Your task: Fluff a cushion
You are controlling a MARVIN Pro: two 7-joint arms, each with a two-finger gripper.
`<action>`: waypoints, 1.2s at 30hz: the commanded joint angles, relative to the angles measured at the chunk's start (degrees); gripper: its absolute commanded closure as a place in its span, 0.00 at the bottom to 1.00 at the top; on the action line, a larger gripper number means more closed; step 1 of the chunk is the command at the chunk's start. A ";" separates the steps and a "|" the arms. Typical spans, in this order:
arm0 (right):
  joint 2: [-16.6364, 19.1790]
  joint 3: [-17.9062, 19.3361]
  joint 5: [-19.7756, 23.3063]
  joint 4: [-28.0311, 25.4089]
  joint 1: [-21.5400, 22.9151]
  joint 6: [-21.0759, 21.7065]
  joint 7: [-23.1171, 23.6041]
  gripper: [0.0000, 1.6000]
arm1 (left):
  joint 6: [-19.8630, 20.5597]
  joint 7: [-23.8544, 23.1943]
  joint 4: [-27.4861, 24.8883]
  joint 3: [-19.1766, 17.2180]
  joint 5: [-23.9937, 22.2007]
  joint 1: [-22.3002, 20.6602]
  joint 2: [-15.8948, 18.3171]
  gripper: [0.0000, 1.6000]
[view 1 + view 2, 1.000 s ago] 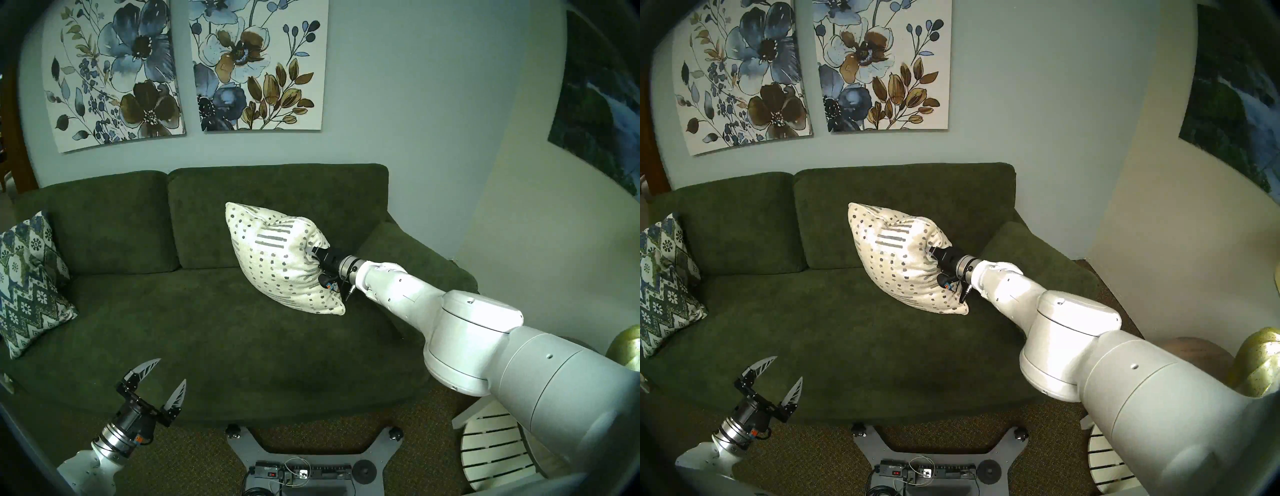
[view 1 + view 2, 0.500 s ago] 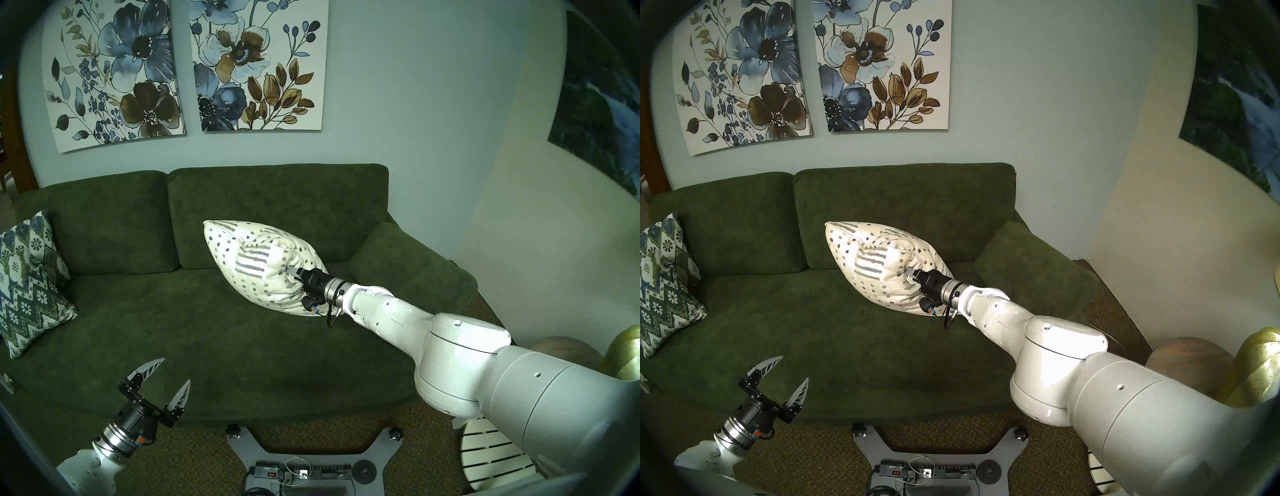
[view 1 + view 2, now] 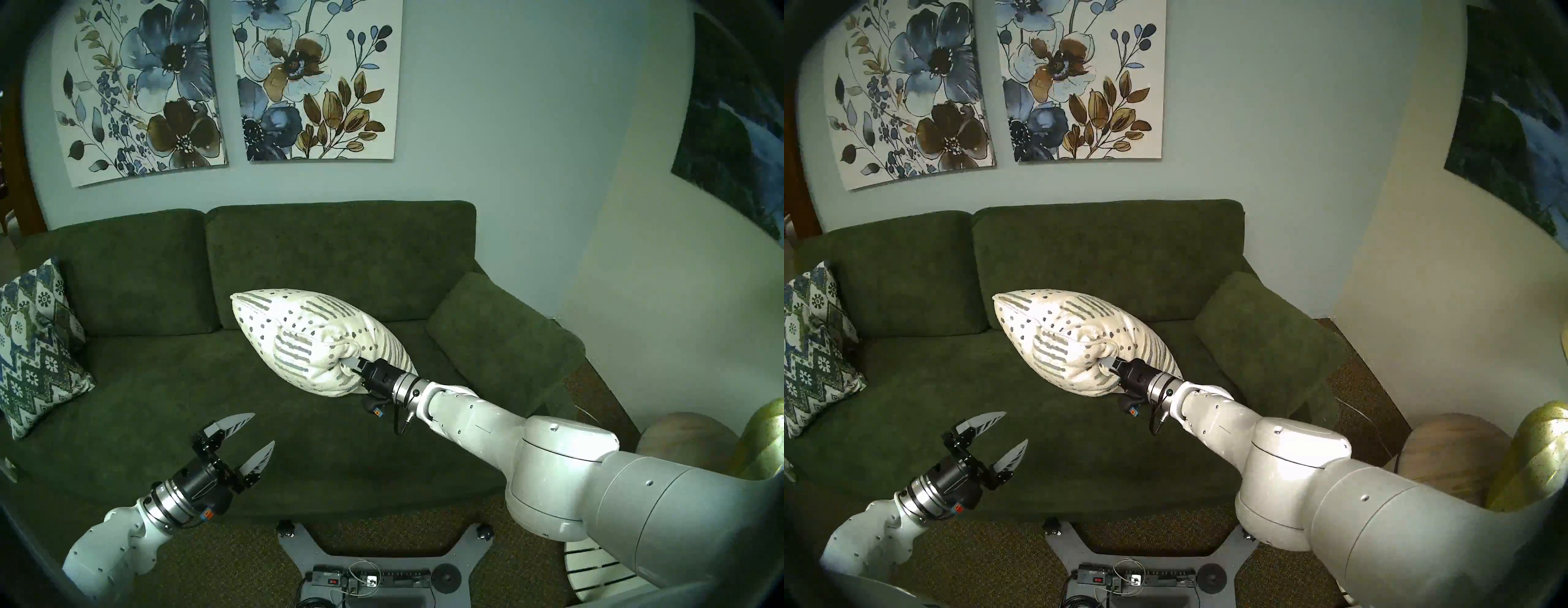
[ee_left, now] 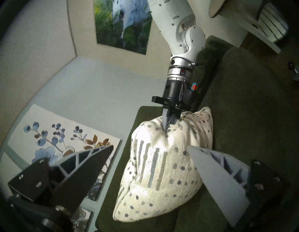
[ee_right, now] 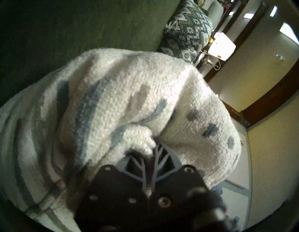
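Here, in the head stereo left view, the right gripper [image 3: 351, 366] pinches a bunched fold of the cream dotted cushion [image 3: 309, 339] and holds it in the air over the seat of the green sofa [image 3: 169, 382], the cushion stretching toward ten o'clock from the fingers. At seven o'clock from it the left gripper [image 3: 259, 437] hangs over the seat's front, fingers spread wide and holding nothing, well apart from the cushion. A zigzag patterned pillow [image 3: 38, 348] leans at the sofa's nine o'clock end.

The head stereo right view shows the same: right gripper [image 3: 1110, 364] clamped on the cushion [image 3: 1068, 339], left gripper [image 3: 1015, 433] spread.

In the left wrist view, the cushion [image 4: 161, 170] lies between the two spread fingers [image 4: 90, 162], touching neither as far as can be told; the right gripper [image 4: 167, 128] bites it at twelve o'clock.

In the right wrist view, the fingers [image 5: 160, 155] are pressed together on cushion [image 5: 129, 97] fabric; the zigzag pillow [image 5: 187, 29] sits at one o'clock.
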 commanded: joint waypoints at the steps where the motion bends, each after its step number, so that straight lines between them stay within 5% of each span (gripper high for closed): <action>1: 2.76 -0.09 0.02 0.60 -3.17 0.72 -1.50 1.00 | 3.26 -3.10 0.19 1.46 3.71 -6.45 0.38 0.00; 20: 10.86 -3.20 -2.00 0.33 -12.13 1.36 -8.24 1.00 | 9.69 -10.91 9.36 6.69 13.62 -18.50 -0.57 0.00; 36: 16.80 -3.72 -2.75 0.13 -15.55 2.70 -8.28 1.00 | 13.72 -12.22 18.45 11.25 22.70 -25.68 -0.99 0.00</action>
